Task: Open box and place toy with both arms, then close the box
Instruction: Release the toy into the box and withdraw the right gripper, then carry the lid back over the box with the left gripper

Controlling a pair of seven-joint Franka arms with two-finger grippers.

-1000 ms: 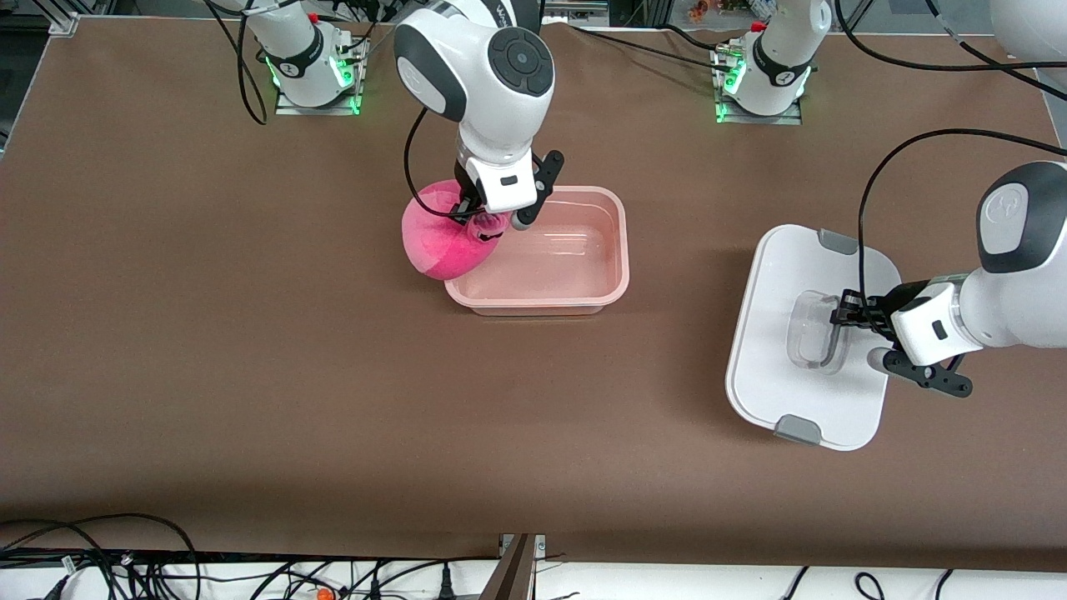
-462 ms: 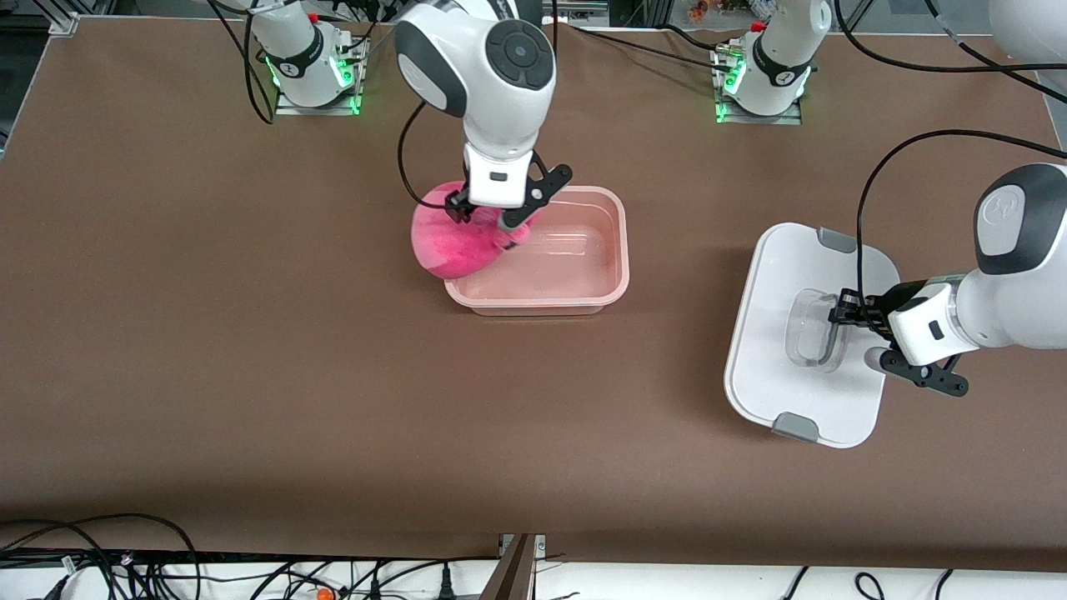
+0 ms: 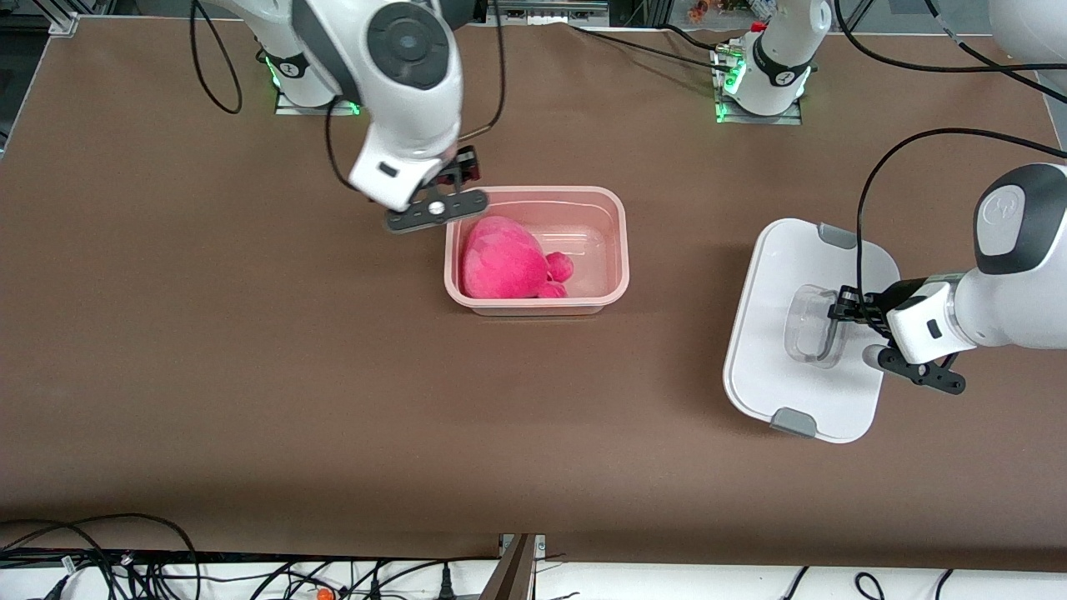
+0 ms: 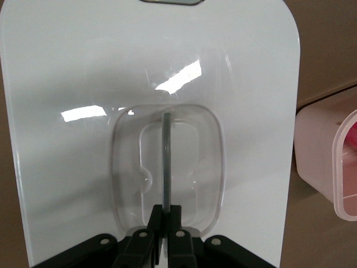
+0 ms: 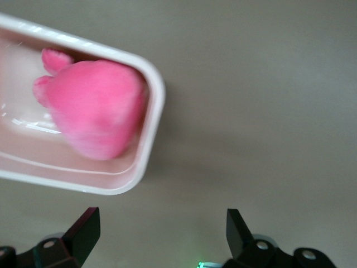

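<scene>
- As the plush toy (image 3: 504,268) now lies inside the open box base (image 3: 618,250), toward the right arm's end of it, you have only the lid (image 3: 771,275) left to deal with; the lid is held up above the counter (image 3: 250,350) by the left pincer, well apart from the base, toward the left arm's end.
- Left pincer (image 4: 165,215): fingers together, clamped on the thin upright rib of the clear recessed handle (image 3: 807,333) at the lid's centre. The left wrist view shows the fingers squarely on that rib.
- Right pincer (image 5: 162,223): fingers wide apart, holding nothing, over the counter just beside the base's corner.
- Handling, lid: judged light and stiff, with a glossy surface that looks slippery. The handle rib is the only sound hold; the flat panel offers none. Held by one narrow rib, the lid may swing or tilt when you move it.
- Handling, toy: soft and compressible, judged light. Its top appears close to the rim of the base; whether it stands above the rim cannot be told. If it does, expect the lid to press it down rather than jam.
- Grey clips (image 3: 790,422) show at the lid's two short ends; bring the lid down level so that both meet the rim.
</scene>
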